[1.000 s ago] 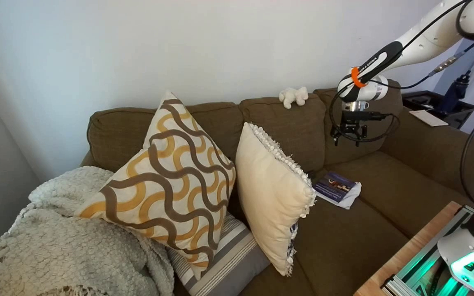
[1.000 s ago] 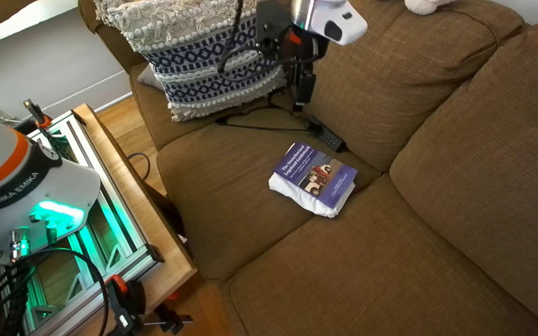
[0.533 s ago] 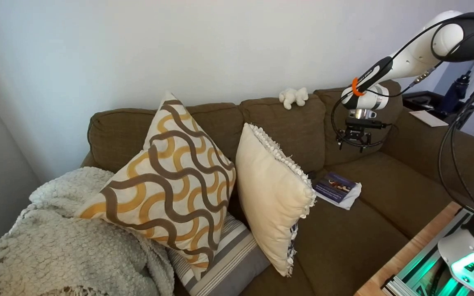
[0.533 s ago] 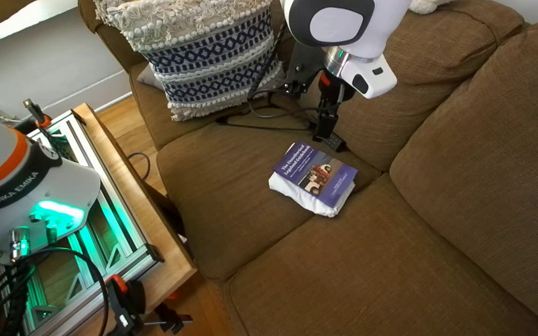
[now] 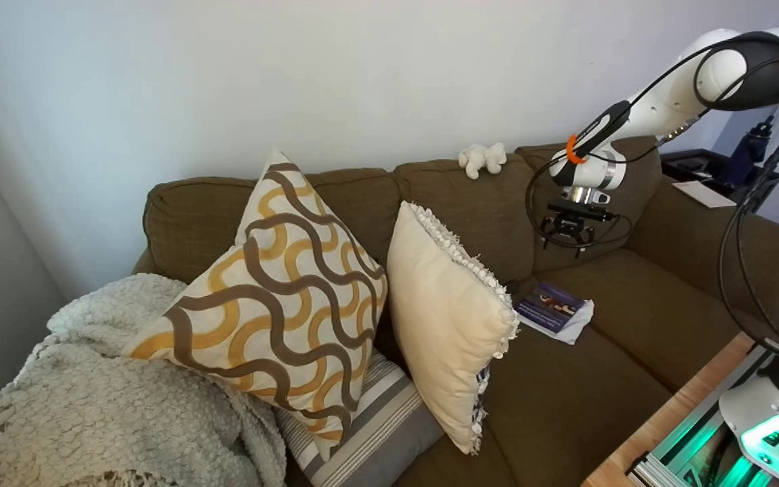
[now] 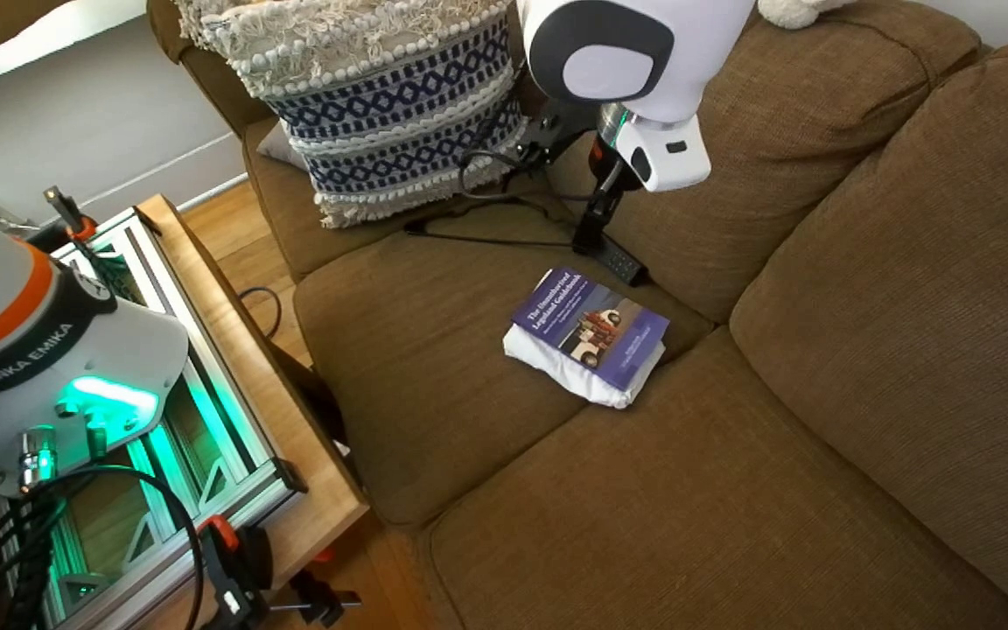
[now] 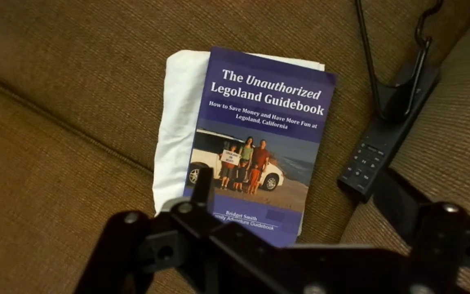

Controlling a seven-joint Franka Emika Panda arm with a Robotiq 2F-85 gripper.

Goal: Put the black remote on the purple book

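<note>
The black remote point(image 7: 363, 159) lies on the sofa seat against the back cushion. It also shows in an exterior view point(image 6: 623, 262), partly covered by a black thin-framed thing. The purple book point(image 7: 259, 108) lies flat on a folded white cloth point(image 7: 176, 122), just beside the remote; it shows in both exterior views point(image 5: 552, 306) point(image 6: 591, 325). My gripper point(image 7: 295, 175) is open and empty, fingers wide apart, pointing down. In an exterior view it hangs above the seat point(image 5: 560, 248); in another exterior view it overlaps the remote's far end point(image 6: 590, 238).
The black thin-framed thing point(image 7: 398, 98) lies over the remote's upper end. The sofa back cushion point(image 7: 455, 134) rises right beside the remote. A cream tasselled pillow point(image 5: 447, 325) stands near the book. A white plush toy point(image 5: 483, 160) sits on the backrest.
The arm has reached farther out and lowered, bringing the gripper down toward the seat near the remote. In the last half second it also shifted slightly sideways and tilted. Book and remote have not moved.
</note>
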